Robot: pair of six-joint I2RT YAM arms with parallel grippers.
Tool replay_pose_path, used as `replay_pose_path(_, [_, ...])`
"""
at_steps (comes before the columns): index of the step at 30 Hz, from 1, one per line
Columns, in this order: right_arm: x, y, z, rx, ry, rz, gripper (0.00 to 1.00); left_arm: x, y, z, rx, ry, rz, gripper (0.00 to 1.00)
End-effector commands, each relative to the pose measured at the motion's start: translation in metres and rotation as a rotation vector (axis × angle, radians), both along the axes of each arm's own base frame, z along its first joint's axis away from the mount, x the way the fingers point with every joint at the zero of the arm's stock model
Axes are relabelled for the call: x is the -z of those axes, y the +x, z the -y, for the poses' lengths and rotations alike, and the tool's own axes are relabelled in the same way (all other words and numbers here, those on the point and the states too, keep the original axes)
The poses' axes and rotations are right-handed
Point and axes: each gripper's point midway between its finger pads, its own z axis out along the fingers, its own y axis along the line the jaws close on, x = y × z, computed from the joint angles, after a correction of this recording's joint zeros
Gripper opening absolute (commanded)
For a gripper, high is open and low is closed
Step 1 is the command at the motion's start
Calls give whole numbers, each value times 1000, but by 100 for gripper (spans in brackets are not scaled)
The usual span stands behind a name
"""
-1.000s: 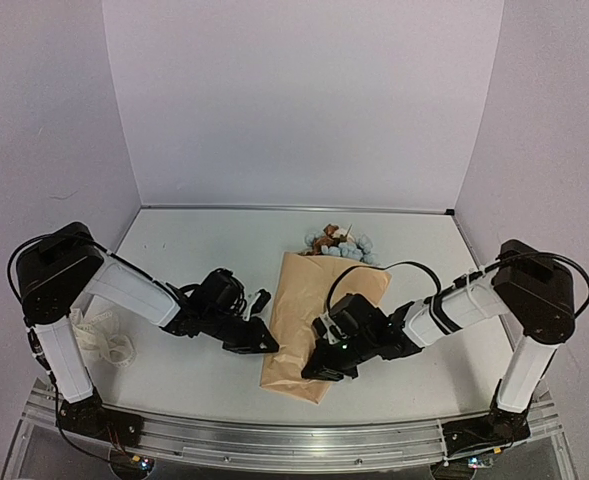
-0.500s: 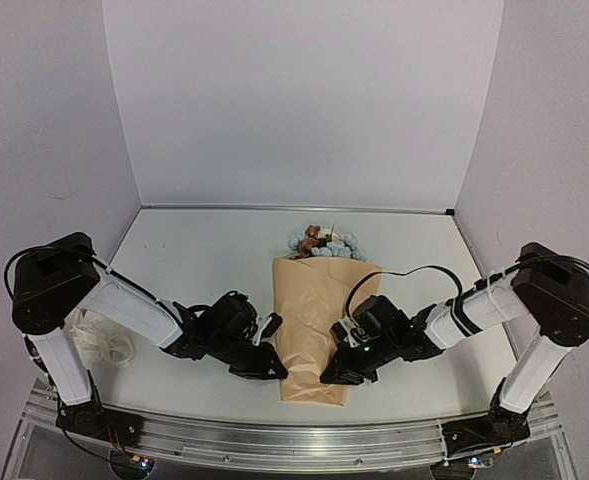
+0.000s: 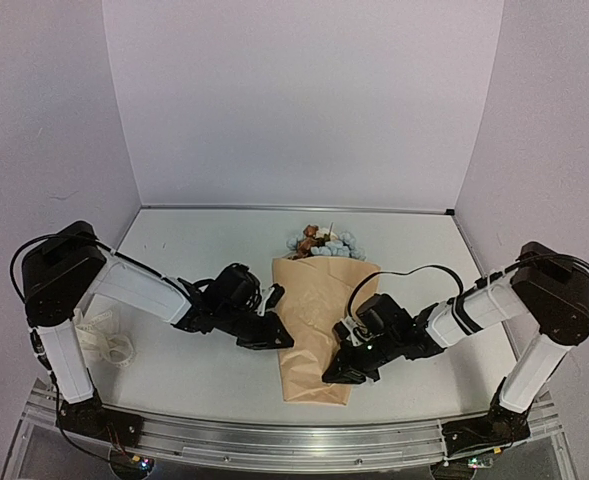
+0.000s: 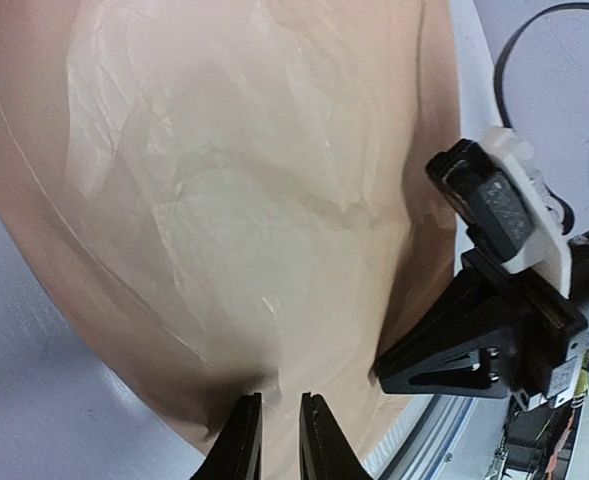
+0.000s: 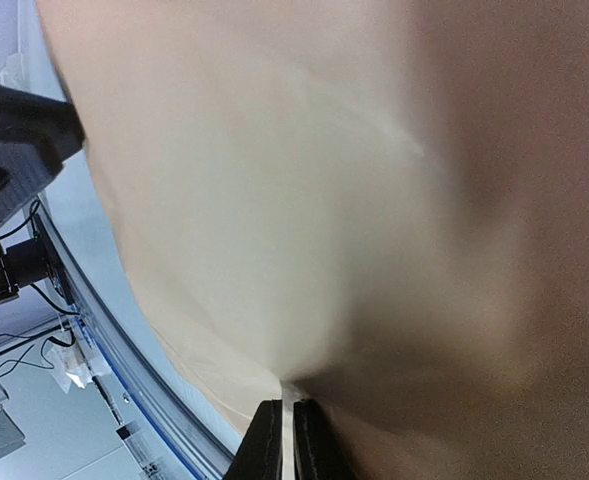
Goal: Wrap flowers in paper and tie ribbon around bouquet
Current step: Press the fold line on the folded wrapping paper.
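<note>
Bouquet (image 3: 319, 290) between left hand (image 3: 277, 338) and right hand (image 3: 336, 374), paper (image 3: 309, 365) in right grip only.

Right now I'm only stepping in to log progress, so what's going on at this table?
The paper is already a cone around the flowers, whose heads stick out at the far end. The left gripper rests open at its left edge and the right gripper pinches its right edge, near the narrow end. The ribbon lies heaped off to the left, not yet tied on.

Pale lilac walls (image 3: 304, 100) (bare), white table (image 3: 204, 250)
</note>
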Motion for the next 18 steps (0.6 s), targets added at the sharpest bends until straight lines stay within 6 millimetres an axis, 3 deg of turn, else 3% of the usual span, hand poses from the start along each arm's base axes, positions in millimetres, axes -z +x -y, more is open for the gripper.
replay_pose_path(1, [48, -21, 46, 32, -221, -97, 6, 8, 8, 5, 16, -8, -7, 15])
replay_pose_path(7, [51, -24, 49, 31, -229, -108, 6, 13, 33, -3, -58, -18, -22, 17])
replay_pose_path(18, [56, -28, 54, 24, -242, -117, 6, 8, 78, 3, -80, -6, 6, 21])
